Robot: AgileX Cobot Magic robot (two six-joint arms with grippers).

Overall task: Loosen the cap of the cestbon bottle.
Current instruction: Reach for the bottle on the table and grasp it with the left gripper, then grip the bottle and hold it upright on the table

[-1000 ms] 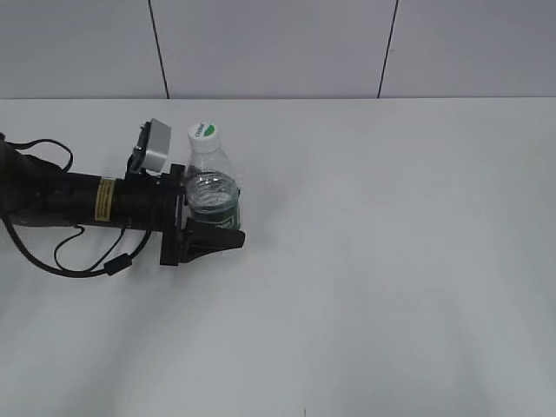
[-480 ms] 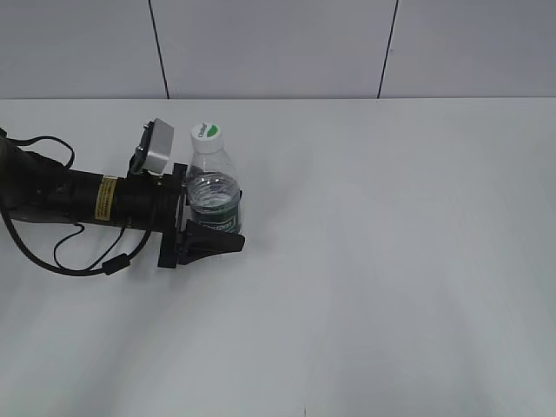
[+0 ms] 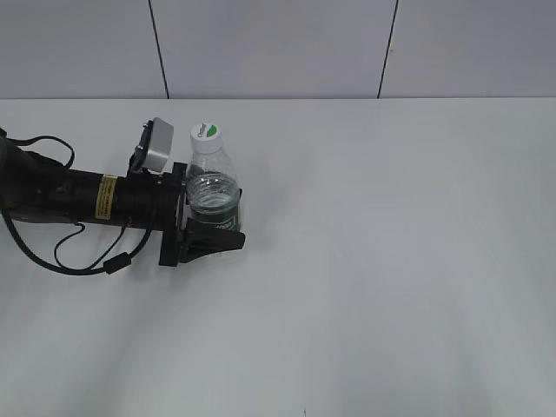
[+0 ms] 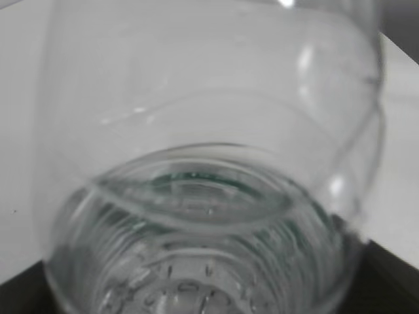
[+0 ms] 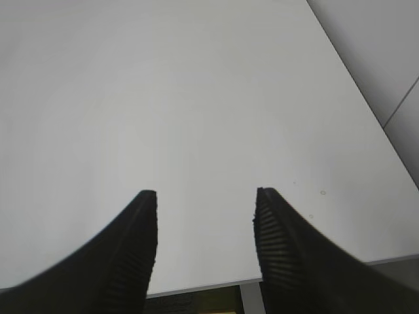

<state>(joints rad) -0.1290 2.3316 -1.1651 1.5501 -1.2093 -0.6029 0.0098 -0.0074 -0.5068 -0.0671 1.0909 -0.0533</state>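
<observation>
The cestbon bottle (image 3: 211, 187) stands upright on the white table at the left, clear with a dark green label band. Its white cap (image 3: 206, 133) with a green mark sits on top. My left gripper (image 3: 215, 224) reaches in from the left and is open around the bottle's lower body. The left wrist view is filled by the clear ribbed bottle (image 4: 209, 196), very close. My right gripper (image 5: 206, 196) is open and empty above bare table; it is out of the exterior view.
The white table (image 3: 391, 261) stretches to the right and front of the bottle. A tiled wall (image 3: 278, 48) rises behind it. The right wrist view shows the table's edge (image 5: 216, 286) below the fingers.
The left gripper and the bottle have shifted very slightly; the bottle stands a touch more upright than a second ago. Nothing else has moved.
</observation>
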